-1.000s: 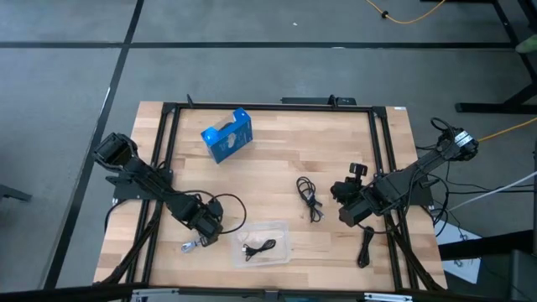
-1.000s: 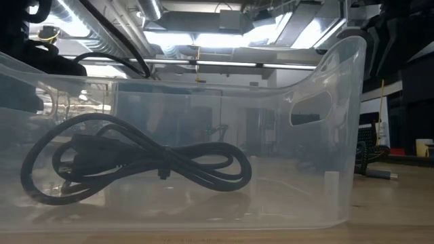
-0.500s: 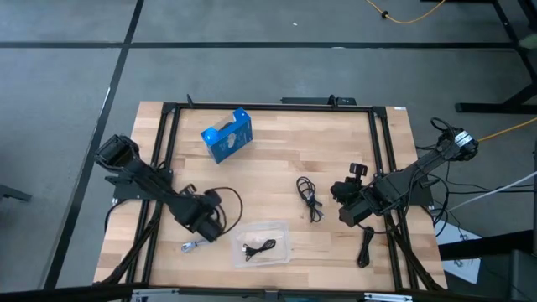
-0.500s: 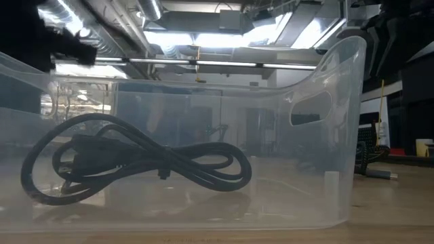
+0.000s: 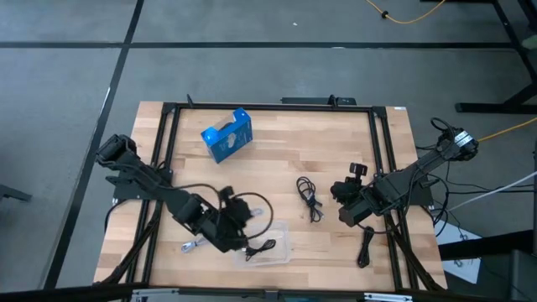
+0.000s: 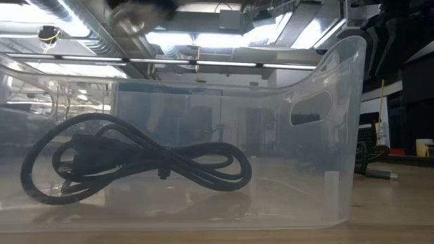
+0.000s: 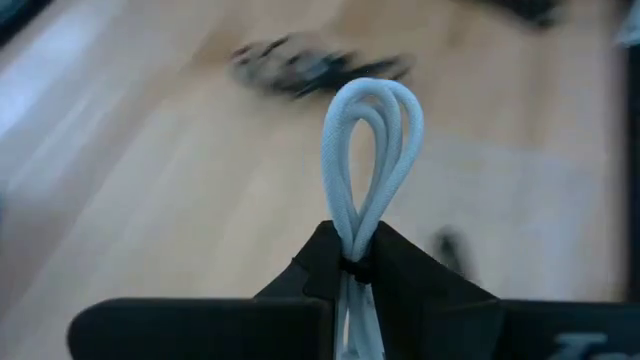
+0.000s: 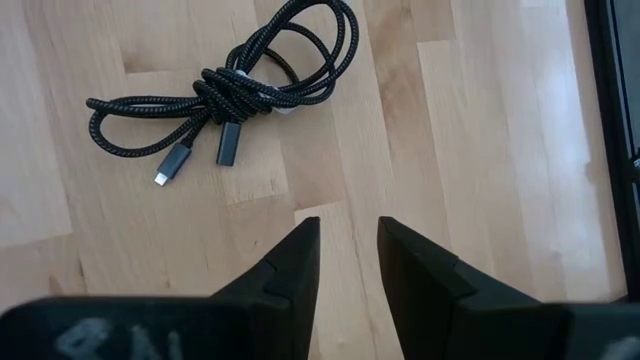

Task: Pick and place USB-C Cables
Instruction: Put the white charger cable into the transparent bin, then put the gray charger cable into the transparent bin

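My left gripper (image 5: 245, 223) is shut on a light grey USB-C cable (image 7: 372, 130) above the left end of the clear tray (image 5: 281, 228). One black cable (image 5: 260, 247) lies coiled in the tray and also shows in the low view (image 6: 135, 163). A second light cable (image 5: 191, 246) lies on the table left of the tray. A black cable (image 5: 310, 200) lies mid-table, just ahead of my right gripper (image 8: 348, 235), which is open and empty. Another black cable (image 5: 366, 248) lies near the right front. My left gripper pinches the light cable's bundled strands (image 7: 352, 240) between its two fingers, just below the looped end. The loop (image 7: 372, 110) sticks out past the fingertips. The cable is lifted clear of the table.
A blue box (image 5: 227, 135) stands at the far left of the table. A black frame rail (image 5: 382, 168) runs along the table's edges. Bare wood lies between the box and the tray.
My left gripper has gone toward the table's right edge, from beside the light cable on the table to above the tray's left end. The cable on the table and the one in the tray have stayed put.
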Robot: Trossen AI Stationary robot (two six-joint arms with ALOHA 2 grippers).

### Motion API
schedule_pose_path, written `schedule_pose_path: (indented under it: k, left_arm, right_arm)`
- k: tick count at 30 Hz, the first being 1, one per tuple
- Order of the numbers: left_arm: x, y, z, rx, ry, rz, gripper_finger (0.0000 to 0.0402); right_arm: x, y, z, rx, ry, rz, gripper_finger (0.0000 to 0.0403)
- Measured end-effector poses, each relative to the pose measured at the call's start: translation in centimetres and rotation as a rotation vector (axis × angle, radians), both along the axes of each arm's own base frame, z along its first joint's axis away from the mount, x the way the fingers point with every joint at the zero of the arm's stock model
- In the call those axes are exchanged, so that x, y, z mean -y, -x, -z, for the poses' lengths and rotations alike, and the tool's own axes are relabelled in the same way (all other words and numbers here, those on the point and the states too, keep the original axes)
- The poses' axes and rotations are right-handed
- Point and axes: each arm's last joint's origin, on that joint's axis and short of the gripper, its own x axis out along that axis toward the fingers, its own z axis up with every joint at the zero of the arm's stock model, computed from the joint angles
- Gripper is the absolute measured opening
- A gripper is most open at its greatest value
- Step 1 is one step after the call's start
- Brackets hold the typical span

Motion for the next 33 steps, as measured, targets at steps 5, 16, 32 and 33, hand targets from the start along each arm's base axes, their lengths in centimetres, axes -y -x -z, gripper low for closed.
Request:
schedule_pose_path:
  k: [5,16,32,33]
  left_arm:
    - [1.1,-2.6,1.2,0.030,0.066,0.202,0.0028]
    - [0.8,-4.4,4.5,-0.094,0.155,0.250,0.0087]
    - [1.2,-2.9,4.7,-0.329,0.424,0.377,0.0089]
    - [1.1,-2.5,4.8,-0.364,0.438,0.344,0.0089]
  right_arm:
    - [0.0,0.0,0.0,-0.001,0.001,0.000,0.0108]
    - [0.0,0.0,0.0,-0.002,0.002,-0.002,0.0108]
    - [0.0,0.0,0.0,-0.001,0.001,-0.001,0.0108]
    - [0.0,0.0,0.0,-0.001,0.001,-0.001,0.0108]
